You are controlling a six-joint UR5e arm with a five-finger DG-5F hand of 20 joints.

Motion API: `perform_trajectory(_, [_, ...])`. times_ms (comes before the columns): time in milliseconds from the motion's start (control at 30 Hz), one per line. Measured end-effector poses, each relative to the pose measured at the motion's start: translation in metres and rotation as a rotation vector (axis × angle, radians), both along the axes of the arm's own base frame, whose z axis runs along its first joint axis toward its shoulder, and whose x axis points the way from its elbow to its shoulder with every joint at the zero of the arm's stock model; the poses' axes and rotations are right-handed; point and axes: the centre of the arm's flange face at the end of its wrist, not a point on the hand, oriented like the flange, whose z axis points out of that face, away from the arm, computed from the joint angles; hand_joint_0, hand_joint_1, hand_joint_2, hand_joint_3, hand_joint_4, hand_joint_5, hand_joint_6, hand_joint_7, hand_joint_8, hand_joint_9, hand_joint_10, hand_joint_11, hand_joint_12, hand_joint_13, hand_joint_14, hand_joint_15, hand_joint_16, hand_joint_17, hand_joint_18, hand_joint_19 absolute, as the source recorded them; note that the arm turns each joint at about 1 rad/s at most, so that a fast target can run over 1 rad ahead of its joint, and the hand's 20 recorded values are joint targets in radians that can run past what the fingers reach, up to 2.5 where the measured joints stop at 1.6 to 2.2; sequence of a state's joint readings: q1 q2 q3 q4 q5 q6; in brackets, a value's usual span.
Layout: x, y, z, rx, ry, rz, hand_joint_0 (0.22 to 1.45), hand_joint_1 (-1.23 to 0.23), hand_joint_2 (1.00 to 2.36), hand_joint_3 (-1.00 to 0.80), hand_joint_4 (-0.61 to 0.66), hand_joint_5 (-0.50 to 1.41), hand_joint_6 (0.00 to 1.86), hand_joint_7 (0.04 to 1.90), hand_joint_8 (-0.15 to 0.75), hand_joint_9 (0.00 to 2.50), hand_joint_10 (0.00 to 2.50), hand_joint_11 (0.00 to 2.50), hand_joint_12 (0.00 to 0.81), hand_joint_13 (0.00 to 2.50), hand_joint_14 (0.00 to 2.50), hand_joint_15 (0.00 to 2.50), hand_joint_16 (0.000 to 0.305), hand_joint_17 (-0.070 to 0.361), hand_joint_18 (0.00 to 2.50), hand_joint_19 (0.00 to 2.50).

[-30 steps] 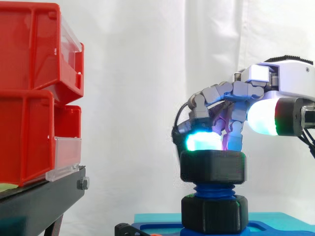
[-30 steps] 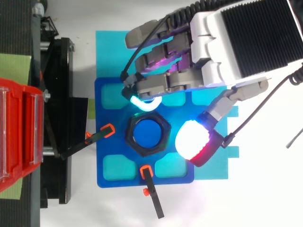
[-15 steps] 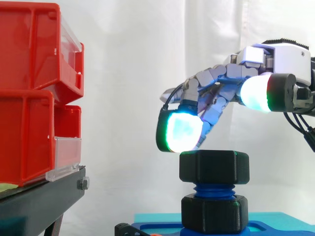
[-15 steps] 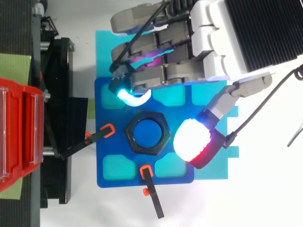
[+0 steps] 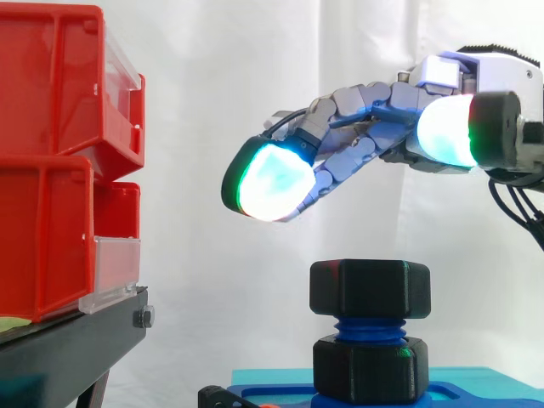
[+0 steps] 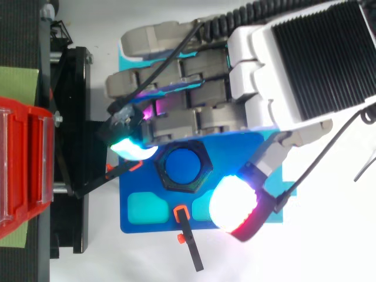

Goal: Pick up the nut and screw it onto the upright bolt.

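Your nut [image 5: 370, 289] is a chunky black hexagon with a matte, faintly ribbed surface. It sits level on the upper end of the upright bolt [image 5: 368, 327] at the middle of the blue base plate [image 6: 158, 220]. From above you can see the bolt's round blue top through the nut's bore. From the side, a few coarse blue threads show between this nut and a second black hex nut [image 5: 370, 370] lower down, at the plate's surface. The plate is smooth blue plastic with rounded cyan pockets. It lies on a flat cyan sheet [image 5: 255, 376], and black clamps with orange tips [image 6: 189, 244] meet it at two edges. The hand [image 6: 235, 88] hangs above the nut with clear air between them, touching nothing and holding nothing. Its grey segmented fingers are stretched nearly straight, sloping down towards the red bins [image 5: 51, 170] on the black stand [image 5: 68, 348]. One fingertip pad [image 5: 274, 181] glows white-cyan beyond the nut's bin-side edge. The thumb pad [image 6: 234, 204], white with a red rim, is spread well apart from the fingers over the plate's corner at the lower right of the top view.
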State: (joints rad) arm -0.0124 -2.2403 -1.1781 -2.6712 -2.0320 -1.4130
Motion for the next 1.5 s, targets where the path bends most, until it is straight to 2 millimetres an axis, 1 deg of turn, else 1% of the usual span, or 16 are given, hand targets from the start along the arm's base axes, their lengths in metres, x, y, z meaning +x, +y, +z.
perform_trajectory(100, [0.001,0.008,-0.001,0.002,0.011,0.004,0.48,-0.07,1.0,-0.5,0.16,-0.13,0.5,0.64,0.168,0.31,0.0,0.0,0.327,0.0,0.0,0.0,0.039,0.088,0.0,0.0])
perform_trajectory(300, [-0.001,0.018,-0.006,0.003,0.049,0.007,0.48,-0.06,1.0,-0.5,0.15,-0.12,0.5,0.67,0.167,0.27,0.0,0.0,0.332,0.0,0.0,0.0,0.04,0.09,0.0,0.0])
perform_trajectory(567, [-0.002,0.02,-0.008,0.004,0.064,0.003,0.48,-0.04,1.0,-0.5,0.16,-0.1,0.5,0.81,0.18,0.26,0.0,0.0,0.334,0.0,0.0,0.0,0.04,0.091,0.0,0.0])
perform_trajectory(700, [-0.002,0.02,-0.008,0.003,0.068,0.002,0.48,-0.04,1.0,-0.5,0.19,-0.09,0.5,0.9,0.183,0.27,0.0,0.0,0.336,0.0,0.0,0.0,0.041,0.091,0.0,0.0])
perform_trajectory(833, [-0.003,0.02,-0.009,0.002,0.077,0.002,0.48,-0.04,1.0,-0.5,0.2,-0.07,0.5,1.0,0.193,0.29,0.0,0.0,0.334,0.0,0.0,0.0,0.041,0.092,0.0,0.0])
perform_trajectory(867, [-0.003,0.02,-0.009,0.001,0.081,0.002,0.49,-0.06,1.0,-0.5,0.21,-0.07,0.5,1.03,0.199,0.33,0.0,0.0,0.331,0.01,0.0,0.0,0.04,0.09,0.0,0.0])
perform_trajectory(967, [-0.004,0.019,-0.012,0.0,0.087,0.002,0.49,-0.07,1.0,-0.5,0.22,-0.06,0.5,1.08,0.203,0.36,0.0,0.0,0.326,0.04,0.0,0.0,0.039,0.088,0.0,0.0])
perform_trajectory(1133, [-0.008,0.018,-0.023,0.0,0.085,0.0,0.49,-0.08,1.0,-0.5,0.21,-0.05,0.5,1.17,0.216,0.41,0.0,0.0,0.324,0.07,0.0,0.0,0.038,0.085,0.0,0.0])
perform_trajectory(1333, [-0.008,0.015,-0.024,0.002,0.075,-0.001,0.5,-0.09,1.0,-0.5,0.19,-0.03,0.5,1.3,0.221,0.44,0.0,0.0,0.317,0.11,0.0,0.0,0.036,0.081,0.0,0.0])
perform_trajectory(1500, [-0.008,0.013,-0.024,0.002,0.073,-0.002,0.51,-0.12,1.0,-0.5,0.18,-0.01,0.5,1.42,0.23,0.53,0.0,0.0,0.304,0.21,0.0,0.0,0.033,0.073,0.0,0.0])
